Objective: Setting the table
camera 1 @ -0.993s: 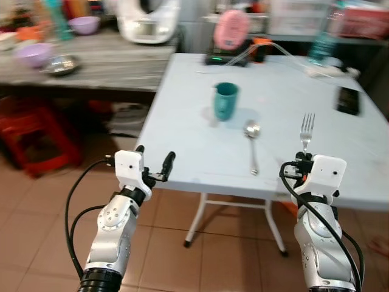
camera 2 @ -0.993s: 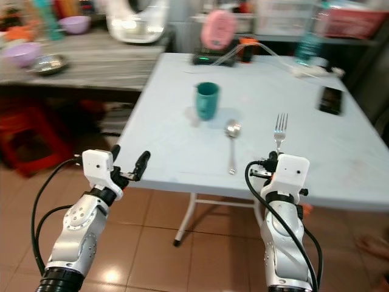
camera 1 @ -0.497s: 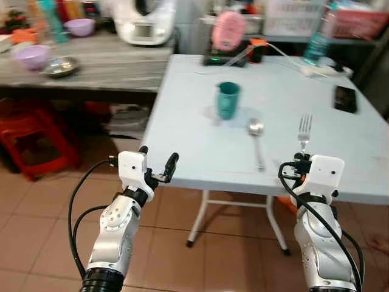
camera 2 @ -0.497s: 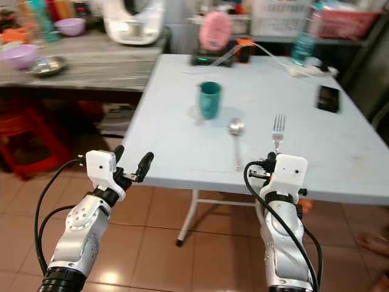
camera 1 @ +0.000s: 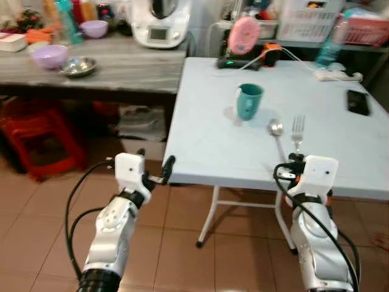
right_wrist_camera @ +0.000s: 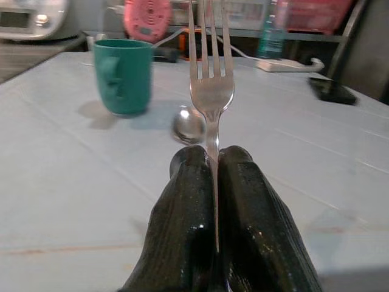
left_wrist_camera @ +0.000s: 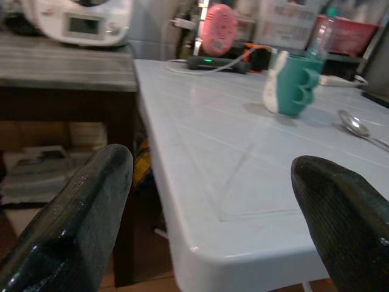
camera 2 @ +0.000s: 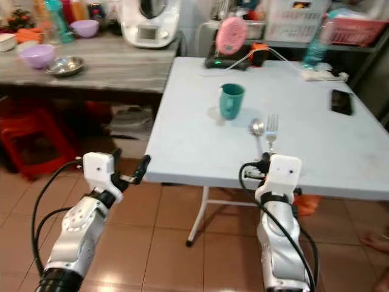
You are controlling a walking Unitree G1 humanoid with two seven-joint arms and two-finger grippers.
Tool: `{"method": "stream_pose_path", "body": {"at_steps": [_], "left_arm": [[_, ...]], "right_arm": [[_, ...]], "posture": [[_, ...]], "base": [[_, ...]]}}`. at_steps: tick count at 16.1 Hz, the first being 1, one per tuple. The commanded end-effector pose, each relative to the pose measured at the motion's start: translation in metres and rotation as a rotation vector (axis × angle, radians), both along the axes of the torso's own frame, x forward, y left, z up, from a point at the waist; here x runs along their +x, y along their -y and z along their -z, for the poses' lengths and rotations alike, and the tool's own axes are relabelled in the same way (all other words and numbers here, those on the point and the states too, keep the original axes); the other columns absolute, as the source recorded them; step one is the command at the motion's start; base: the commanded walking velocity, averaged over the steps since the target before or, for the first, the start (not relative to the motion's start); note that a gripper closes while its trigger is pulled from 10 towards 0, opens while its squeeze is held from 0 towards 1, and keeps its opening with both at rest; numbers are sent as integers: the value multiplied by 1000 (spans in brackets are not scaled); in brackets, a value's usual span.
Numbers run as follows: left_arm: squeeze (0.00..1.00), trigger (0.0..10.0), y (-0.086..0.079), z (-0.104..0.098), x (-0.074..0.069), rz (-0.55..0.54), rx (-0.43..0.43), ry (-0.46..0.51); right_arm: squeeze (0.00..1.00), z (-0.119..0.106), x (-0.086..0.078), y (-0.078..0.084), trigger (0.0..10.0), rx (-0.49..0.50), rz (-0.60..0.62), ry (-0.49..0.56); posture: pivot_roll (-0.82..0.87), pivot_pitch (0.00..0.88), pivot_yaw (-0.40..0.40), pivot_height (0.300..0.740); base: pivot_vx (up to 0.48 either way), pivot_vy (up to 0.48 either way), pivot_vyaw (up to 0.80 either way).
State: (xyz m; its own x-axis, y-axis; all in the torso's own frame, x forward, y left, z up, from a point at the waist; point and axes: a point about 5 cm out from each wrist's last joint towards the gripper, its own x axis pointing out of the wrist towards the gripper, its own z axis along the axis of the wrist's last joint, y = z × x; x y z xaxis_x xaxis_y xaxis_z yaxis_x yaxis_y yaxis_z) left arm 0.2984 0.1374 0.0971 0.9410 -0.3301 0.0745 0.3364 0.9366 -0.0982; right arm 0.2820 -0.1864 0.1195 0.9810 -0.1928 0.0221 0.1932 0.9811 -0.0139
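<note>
**Fork in hand, not yet laid; cup and spoon already down**

Progress
- Pale blue-white square plastic table [camera 1: 213,152] carries a teal ceramic mug [camera 1: 248,101] toward the middle and a silver metal spoon [camera 1: 276,130] just right of it, bowl far, handle pointing near. Both judged as placed.
- Silver metal four-tined fork [right_wrist_camera: 209,91] clamped by its handle in the right gripper [right_wrist_camera: 214,182], black fingers [right_wrist_camera: 188,213] pressed flat together on it, tines upright and pointing far. Held above the near table edge, just right of the spoon handle.
- Left gripper [camera 1: 154,168] spread wide with nothing in it, hovering off the table's near-left corner, over the floor.
- No plate seen at the setting. Remaining, as judged: lay the fork flat beside the spoon, then any plate or further cutlery.

Edges and room
- Near table edge directly under the right wrist; only a short reach inward needed to land the fork on the surface.
- Bare surface right of the spoon and near of the mug; ample landing room there.
- Black flat phone-like slab [camera 1: 357,102] far right, well apart from the fork.
- Pink round device [camera 1: 245,35] and cables along the far edge, clear of the work.
- Grey wooden counter [camera 1: 121,64] to the left with a purple bowl [camera 1: 48,55] and a steel dish [camera 1: 78,66]; red plastic stool [camera 1: 36,137] beneath. Open brown tiled floor [camera 1: 182,243] between counter and table.
</note>
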Motion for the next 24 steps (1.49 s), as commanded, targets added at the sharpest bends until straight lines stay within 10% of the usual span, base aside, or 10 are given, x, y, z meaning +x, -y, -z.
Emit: {"method": "stream_pose_path", "body": {"at_steps": [1,24], "left_arm": [[0,10000,4,-4,3,23,3,15],[0,10000,-27,-2,-12,-156,82,67]], "right_arm": [[0,-9,0,2,10000,-19,6,36],[0,-3,-27,-5,10000,8,-30,75]], "posture": [[-22,0,18,740],[-11,0,16,740]], "base": [[0,349,-431],[0,435,-113]]}}
